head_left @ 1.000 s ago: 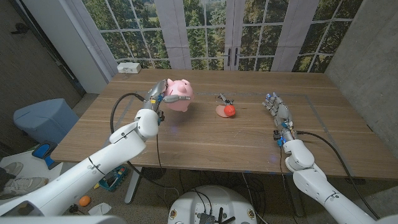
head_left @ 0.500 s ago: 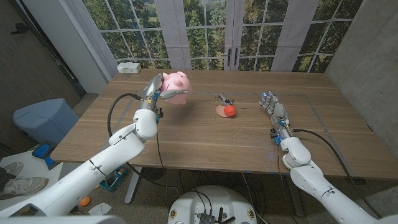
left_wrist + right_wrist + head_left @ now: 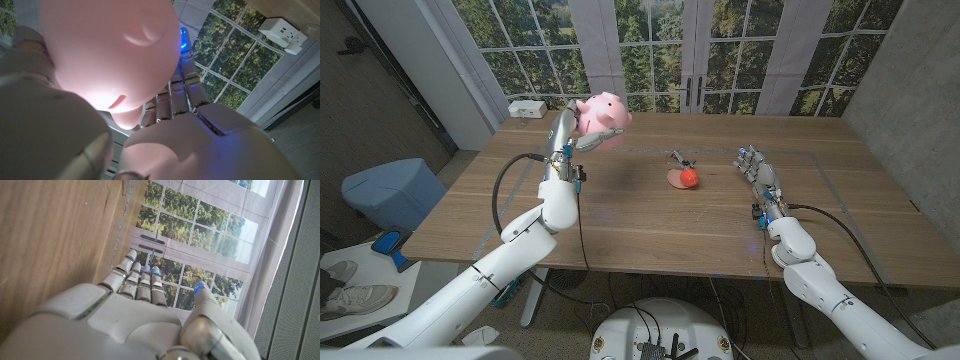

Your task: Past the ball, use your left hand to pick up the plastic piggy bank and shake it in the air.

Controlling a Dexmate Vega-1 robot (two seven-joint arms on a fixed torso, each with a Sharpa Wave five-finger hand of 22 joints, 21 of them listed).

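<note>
The pink plastic piggy bank (image 3: 601,116) is up in the air over the table's far left part, held by my left hand (image 3: 570,133). In the left wrist view the piggy bank (image 3: 107,50) sits close against my left hand (image 3: 170,130), whose fingers wrap around it. A small red ball (image 3: 689,177) lies on a round tan coaster near the table's middle. My right hand (image 3: 761,171) stands over the table to the right of the ball with straight fingers and holds nothing; the right wrist view shows that hand (image 3: 135,315) next to the wooden surface.
The wooden table (image 3: 650,225) stretches wide in front. A white power strip (image 3: 527,108) lies at its far left corner. A small dark metal object (image 3: 677,157) sits just behind the ball. Tall windows stand behind the table.
My left hand has lifted the piggy bank higher and farther from the table over the last second. My right hand has shifted slightly.
</note>
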